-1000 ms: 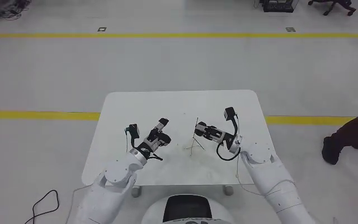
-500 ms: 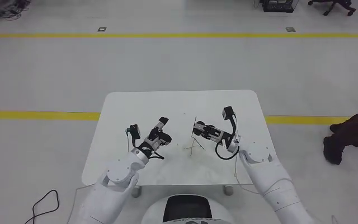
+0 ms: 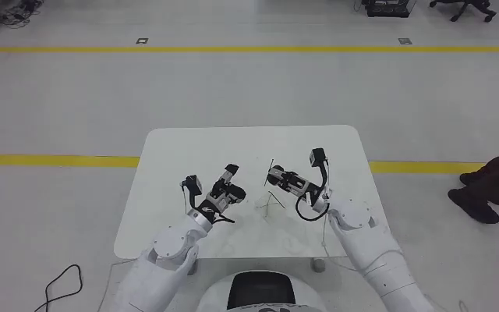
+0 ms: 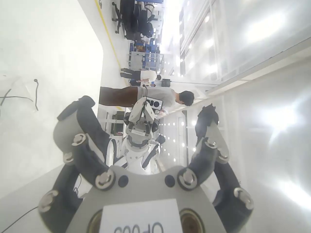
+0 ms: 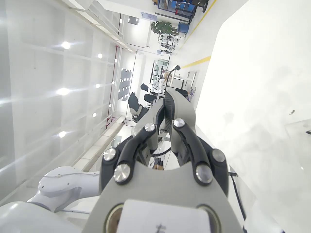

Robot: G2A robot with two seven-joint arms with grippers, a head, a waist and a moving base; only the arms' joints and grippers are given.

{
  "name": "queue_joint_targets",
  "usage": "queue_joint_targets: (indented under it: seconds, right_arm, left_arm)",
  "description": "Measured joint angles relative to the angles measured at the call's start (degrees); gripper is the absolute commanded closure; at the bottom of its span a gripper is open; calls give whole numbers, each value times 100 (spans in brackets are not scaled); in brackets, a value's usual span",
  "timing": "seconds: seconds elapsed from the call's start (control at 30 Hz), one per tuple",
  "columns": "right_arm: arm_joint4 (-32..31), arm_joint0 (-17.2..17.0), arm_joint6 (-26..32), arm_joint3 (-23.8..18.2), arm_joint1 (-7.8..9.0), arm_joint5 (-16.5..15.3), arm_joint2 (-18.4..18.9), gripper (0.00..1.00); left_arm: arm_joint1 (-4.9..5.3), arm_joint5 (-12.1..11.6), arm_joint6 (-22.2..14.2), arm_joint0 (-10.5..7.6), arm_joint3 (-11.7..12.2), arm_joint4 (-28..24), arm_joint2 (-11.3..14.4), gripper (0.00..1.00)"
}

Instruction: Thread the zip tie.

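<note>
Table: a white, round-cornered tabletop (image 3: 187, 148) lies under both grippers.
Left gripper: the left gripper (image 3: 234, 181) is held well above the table with its dark fingers spread wide and nothing between them. It points towards the right gripper but stands apart from it.
Loose strands: a few thin dark strands (image 3: 269, 204) lie on the table below the right gripper's fingertips, across the gap from the left gripper. I cannot tell whether they are spare ties or something else.
Zip tie: a thin black plastic zip tie (image 5: 174, 70) sticks out past the right gripper's fingertips. Its free length curves away and ends in a small blocky head.
Right gripper: the right gripper (image 3: 273, 179) has its grey fingers pressed together, pinching the tie's strap. It sits well above the table, facing the left gripper.
Done: the tie looks picked up and presented, one end gripped.
Left: no closed loop shows and the open gripper has no hold on the tie, so the threading itself looks not yet begun. The strap's tip has to be brought round and fed through the head.
</note>
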Motion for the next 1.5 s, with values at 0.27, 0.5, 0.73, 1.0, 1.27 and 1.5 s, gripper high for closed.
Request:
queue_joint_targets:
  seconds: [0.27, 0.5, 0.73, 1.0, 1.27, 1.5]
  right_arm:
    - [-30, 43, -235, 68, -36, 21, -195, 100]
    - [-6, 100, -279, 136, -48, -77, -263, 100]
    - [-15, 84, -302, 102, -51, -46, -292, 100]
    - [-109, 138, -135, 64, -43, -14, -366, 100]
    - [230, 106, 66, 29, -37, 129, -362, 100]
    - [410, 158, 365, 71, -20, 216, -333, 100]
  left_arm:
    - [7, -304, -565, -20, 30, 119, 239, 0]
    - [-19, -319, -821, -187, 271, -51, 461, 0]
    - [-19, -330, -805, -202, 266, -14, 473, 0]
    - [-14, -686, -943, -288, 317, 133, 541, 0]
    - [-20, -731, -800, -339, 346, 185, 579, 0]
    - [-3, -873, -928, -385, 356, 259, 572, 0]
